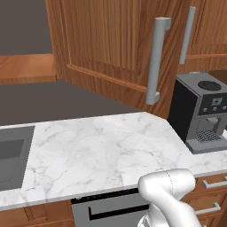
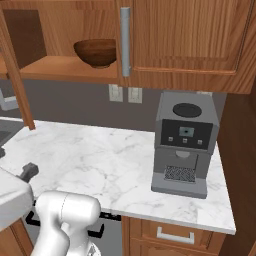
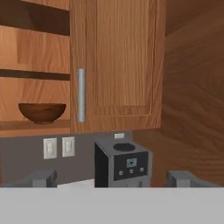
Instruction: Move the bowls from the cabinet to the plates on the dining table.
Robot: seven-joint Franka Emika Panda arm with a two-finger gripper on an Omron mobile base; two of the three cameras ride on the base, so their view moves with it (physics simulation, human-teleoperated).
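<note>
Sitting on the open cabinet (image 3: 118, 57) shelf, the brown bowl (image 3: 42, 112) lies well beyond the released, empty gripper (image 3: 114, 178).

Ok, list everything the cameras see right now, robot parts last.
bowl: one, dark brown, on the open cabinet shelf.
cabinet: one, warm brown wood, above the counter, left door swung open.
bar handles: two, grey, on the doors.
coffee machine: one, black and grey, on the counter's right end.
counter: one, white marble.
wall outlets: three, pale, on the backsplash.
hand: one, dark fingertips apart, facing the cabinet.
</note>
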